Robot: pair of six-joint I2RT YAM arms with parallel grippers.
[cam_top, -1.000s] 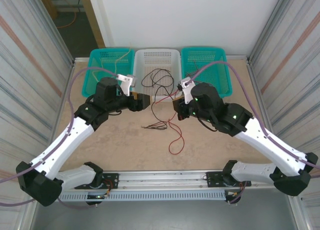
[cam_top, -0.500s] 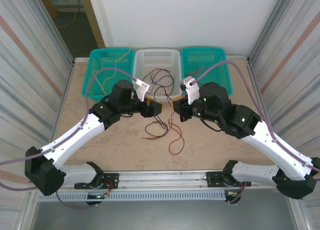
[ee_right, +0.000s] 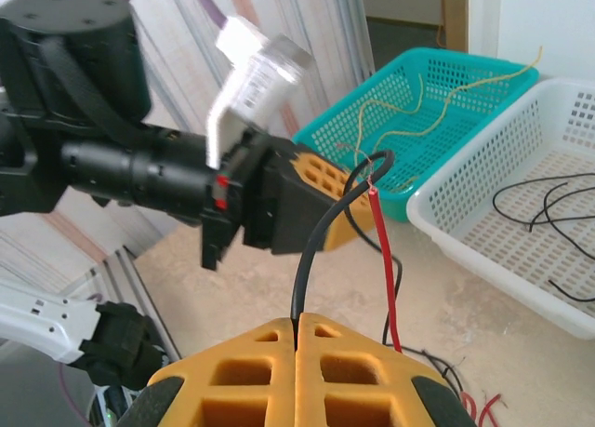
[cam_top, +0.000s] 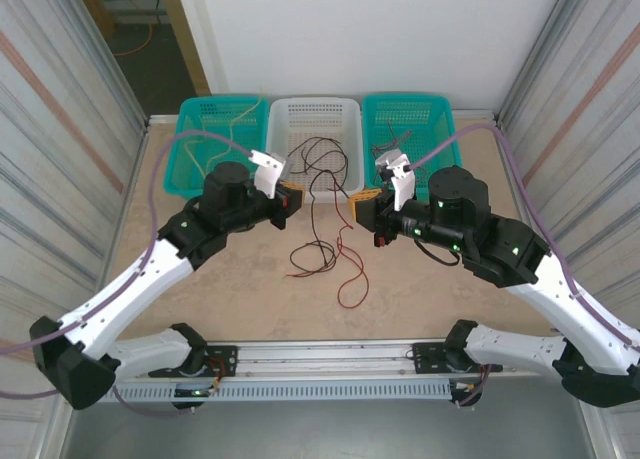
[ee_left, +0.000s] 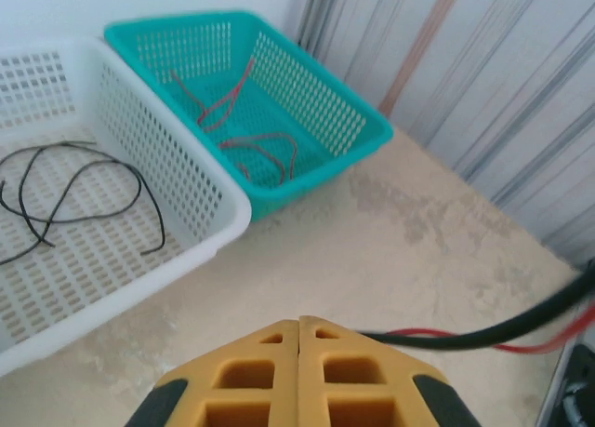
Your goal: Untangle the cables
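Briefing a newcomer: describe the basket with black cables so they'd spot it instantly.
Along the far edge of the table stand three baskets in a row. Take the middle one, holding thin black cables: the white basket, where both neighbours are teal baskets.

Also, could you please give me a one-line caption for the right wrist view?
Right gripper shut on a black cable, a red cable beside it, with the left gripper close ahead.

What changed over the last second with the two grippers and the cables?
The left gripper swung in to the cables, shut and drew back left. The right gripper rose slightly, and the cables now run between the two. Unchanged: right gripper shut on the cables; baskets in place.
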